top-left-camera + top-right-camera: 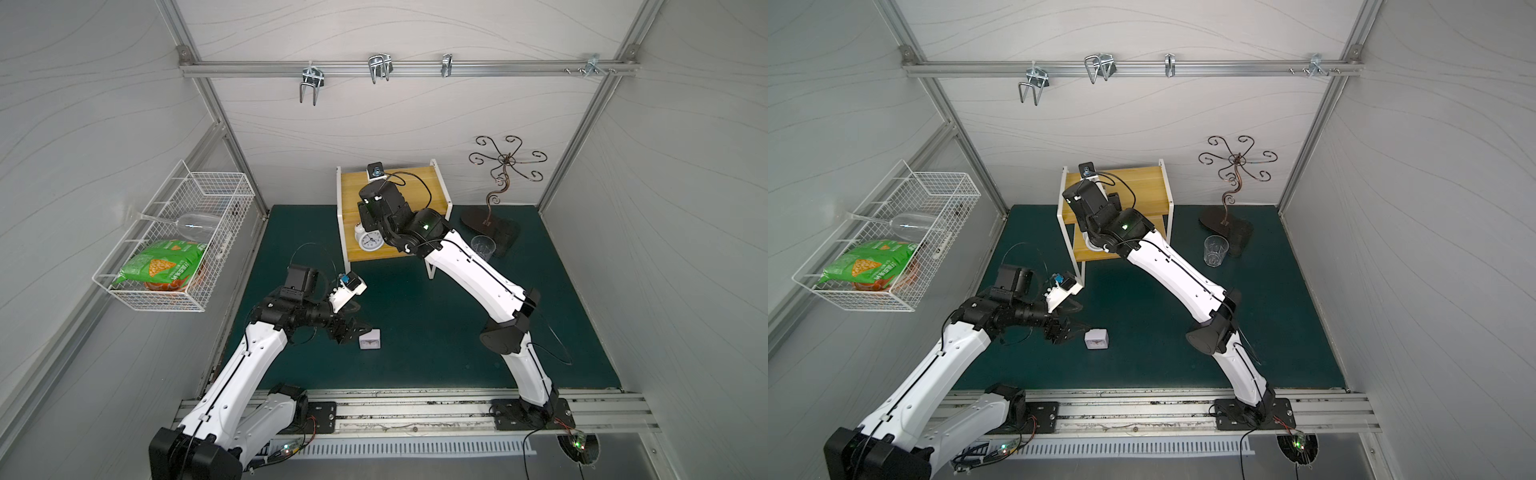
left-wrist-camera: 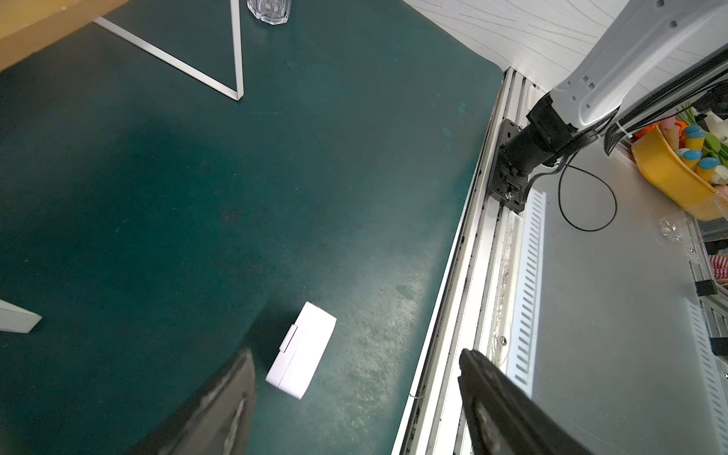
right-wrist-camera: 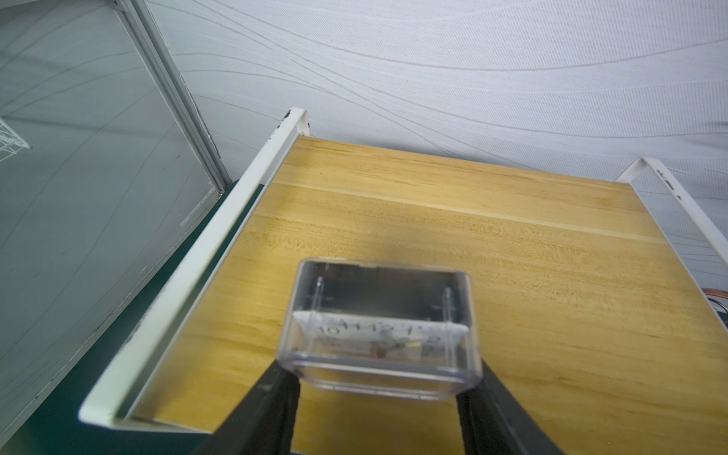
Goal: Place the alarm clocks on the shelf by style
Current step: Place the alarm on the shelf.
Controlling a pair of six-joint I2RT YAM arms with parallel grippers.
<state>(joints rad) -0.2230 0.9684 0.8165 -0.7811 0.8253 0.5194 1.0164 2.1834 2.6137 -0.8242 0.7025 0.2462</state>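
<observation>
The shelf [image 1: 415,183] [image 1: 1142,187] stands at the back of the green mat. In the right wrist view my right gripper [image 3: 378,376] is shut on the transparent-cased square clock [image 3: 382,327], held just over the upper board [image 3: 433,220] near its left rail. A round white twin-bell clock [image 1: 369,241] stands on the lower board, partly hidden by the right arm. The white square clock [image 1: 370,339] [image 1: 1096,338] [image 2: 303,354] lies on the mat. My left gripper [image 1: 355,328] [image 2: 356,354] is open beside it, the clock lying close to one finger [image 2: 236,386].
A clear drinking glass [image 1: 483,248] [image 1: 1215,250] stands on the mat right of the shelf, in front of a dark curly metal stand [image 1: 498,183]. A white wire basket [image 1: 174,245] on the left wall holds a wine glass and snack bags. A metal rail [image 1: 415,415] borders the mat's front.
</observation>
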